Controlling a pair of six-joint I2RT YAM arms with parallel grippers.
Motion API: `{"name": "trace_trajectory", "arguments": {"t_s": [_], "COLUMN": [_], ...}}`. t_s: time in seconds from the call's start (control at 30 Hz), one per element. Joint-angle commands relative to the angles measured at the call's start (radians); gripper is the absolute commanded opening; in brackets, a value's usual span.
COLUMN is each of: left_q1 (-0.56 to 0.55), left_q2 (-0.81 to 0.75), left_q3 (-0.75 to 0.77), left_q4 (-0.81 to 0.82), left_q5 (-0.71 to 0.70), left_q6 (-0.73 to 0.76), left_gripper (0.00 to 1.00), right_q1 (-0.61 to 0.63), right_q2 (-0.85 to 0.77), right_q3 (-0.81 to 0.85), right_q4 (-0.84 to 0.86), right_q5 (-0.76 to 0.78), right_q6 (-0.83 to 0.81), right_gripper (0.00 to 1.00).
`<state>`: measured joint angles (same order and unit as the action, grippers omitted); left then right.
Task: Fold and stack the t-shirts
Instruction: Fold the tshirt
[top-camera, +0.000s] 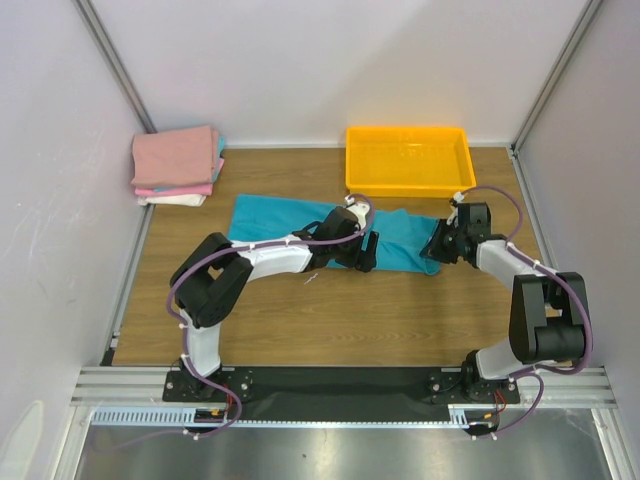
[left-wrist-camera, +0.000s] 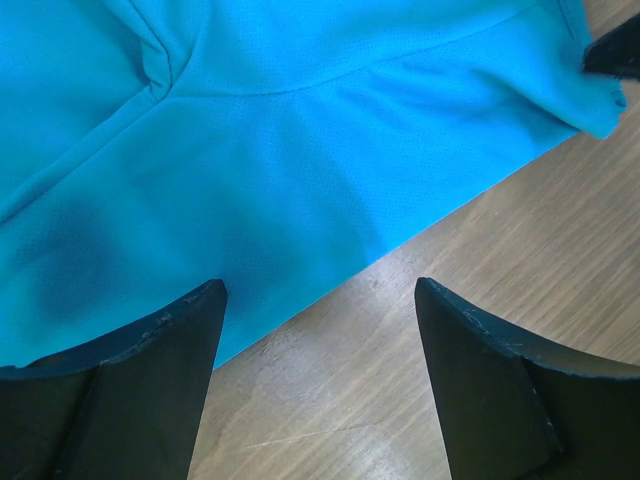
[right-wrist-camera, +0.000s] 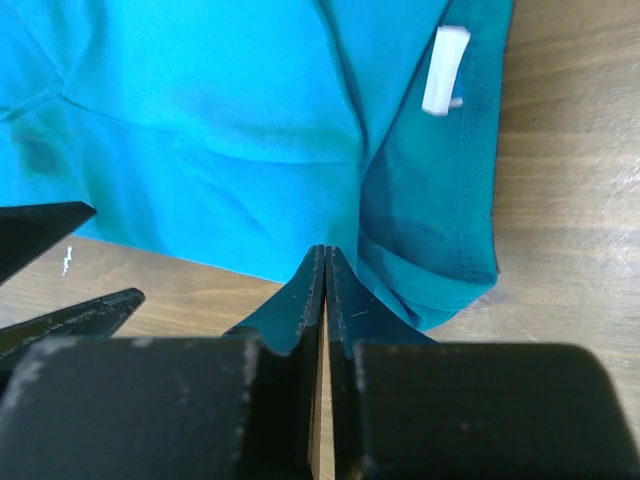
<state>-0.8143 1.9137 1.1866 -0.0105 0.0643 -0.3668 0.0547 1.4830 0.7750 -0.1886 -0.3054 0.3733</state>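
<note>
A teal-blue t-shirt (top-camera: 270, 218) lies spread across the middle of the wooden table, its white neck label (right-wrist-camera: 443, 70) showing near its right end. My left gripper (top-camera: 368, 252) hovers open over the shirt's near hem (left-wrist-camera: 280, 150), one finger above cloth and the other above bare wood. At the shirt's right end my right gripper (right-wrist-camera: 325, 255) is shut, its fingertips just above the near edge of the cloth (right-wrist-camera: 230, 130). Folded pink t-shirts with a white one underneath (top-camera: 178, 165) are stacked at the back left corner.
A yellow plastic tray (top-camera: 408, 160) stands at the back right, just beyond the shirt. White walls close in the table on three sides. My left gripper's dark fingers (right-wrist-camera: 50, 230) show at the left edge of the right wrist view.
</note>
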Motion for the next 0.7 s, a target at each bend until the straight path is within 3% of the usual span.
{"name": "trace_trajectory", "arguments": {"t_s": [0.0,0.1,0.3,0.67], "left_q1": [-0.003,-0.003,-0.003,-0.003], "left_q2": [0.005,0.008,0.016,0.030], "left_q3": [-0.008,-0.018,-0.035,-0.041], "left_q4": [0.018,0.018,-0.008,-0.009], "left_q5": [0.003,-0.001,-0.012,-0.004], "left_q6": [-0.009,-0.011,-0.012,-0.015], "left_gripper": [0.82,0.81,0.80,0.80], "right_q1": [-0.003,-0.003,-0.001,0.008], "right_q2": [0.003,0.007,0.005,0.051], "right_q3": [0.058,0.084,0.090,0.070], "right_q4": [0.018,-0.005,-0.018,-0.017], "right_q5": [0.037,0.046,0.048,0.038], "right_q6": [-0.013,-0.025,-0.025,-0.027], "right_gripper": [0.00,0.03,0.32,0.33]}}
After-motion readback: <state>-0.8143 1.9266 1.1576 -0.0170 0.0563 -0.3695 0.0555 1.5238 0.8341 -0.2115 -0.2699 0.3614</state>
